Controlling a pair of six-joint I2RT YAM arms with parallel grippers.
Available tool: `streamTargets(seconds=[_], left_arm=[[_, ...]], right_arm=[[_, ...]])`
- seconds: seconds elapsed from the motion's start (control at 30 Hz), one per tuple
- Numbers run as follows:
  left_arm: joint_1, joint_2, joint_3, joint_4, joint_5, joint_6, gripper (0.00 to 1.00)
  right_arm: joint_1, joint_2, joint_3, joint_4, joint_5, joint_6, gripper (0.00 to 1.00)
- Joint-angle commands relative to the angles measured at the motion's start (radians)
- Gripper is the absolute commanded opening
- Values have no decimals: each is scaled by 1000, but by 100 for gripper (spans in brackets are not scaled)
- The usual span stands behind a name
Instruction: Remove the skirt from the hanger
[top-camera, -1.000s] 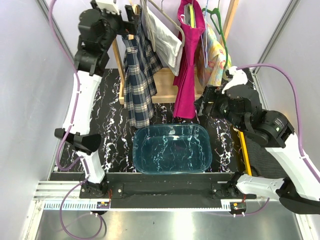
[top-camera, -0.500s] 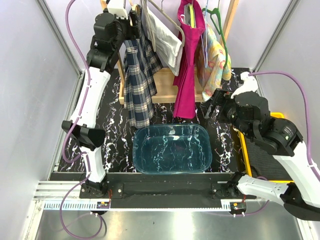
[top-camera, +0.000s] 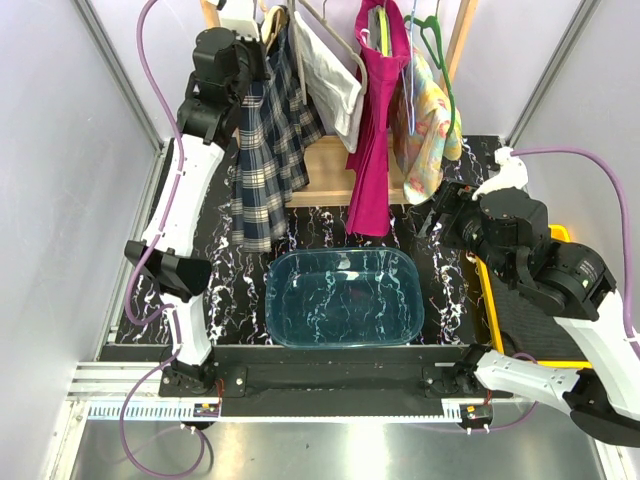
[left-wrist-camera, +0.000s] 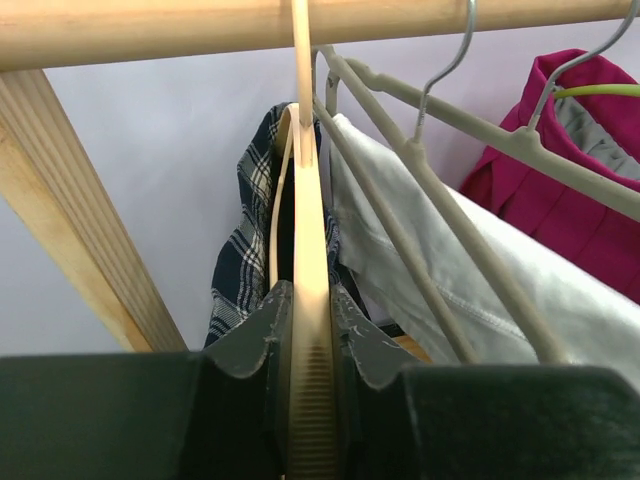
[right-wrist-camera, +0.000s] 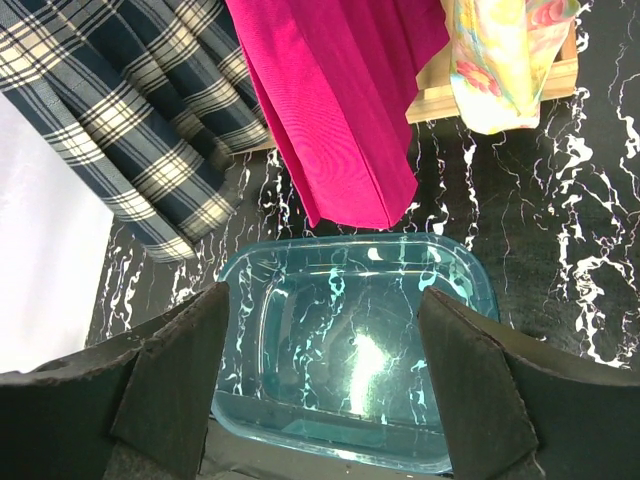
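Overhead view of a clothes rack at the far end of a black marbled worktop (top-camera: 450, 290). At the far left of the rack, a navy plaid skirt (top-camera: 262, 150) on a pale wooden hanger (left-wrist-camera: 310, 250), hook reaching up to the wooden rail (left-wrist-camera: 150, 35), hem hanging slanted toward the left. Left pincer (left-wrist-camera: 310, 310) raised to the rail and clenched on the hanger's shoulder, one finger on either side of the wood. Right pincer (right-wrist-camera: 322, 300) released and holding nothing, high above the right of the worktop, facing across a clear blue tub (top-camera: 345, 298) toward the skirt hem. Just right of the skirt, a white garment (top-camera: 335, 80) on a grey hanger (left-wrist-camera: 480, 130), then a magenta dress (top-camera: 378, 130).

Judged step: securing the hanger before parting skirt from it; skirt not yet off. Next move likely calls for steadying the hanger, or lifting it clear of the rail, while bringing the free pincer across to take the plaid fabric and draw it down without snagging the neighbouring garments.
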Motion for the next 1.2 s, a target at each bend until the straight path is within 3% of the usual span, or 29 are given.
streamTargets(seconds=[0.0, 0.2, 0.43, 0.73, 0.9, 1.17], left_arm=[[6, 21, 9, -34, 70, 40, 0], [9, 52, 58, -21, 79, 51, 0], [7, 53, 116, 210, -1, 70, 0], [6, -42, 61, 387, -30, 96, 0], [6, -11, 173, 448, -9, 129, 0], [23, -93, 99, 617, -62, 117, 0]], right_arm=[[4, -17, -12, 6, 42, 24, 83], [3, -25, -32, 9, 30, 33, 81], [3, -22, -58, 15, 18, 35, 78], [3, -16, -103, 55, -15, 14, 77], [3, 13, -105, 68, -48, -3, 75], [3, 21, -112, 76, -70, -14, 74]])
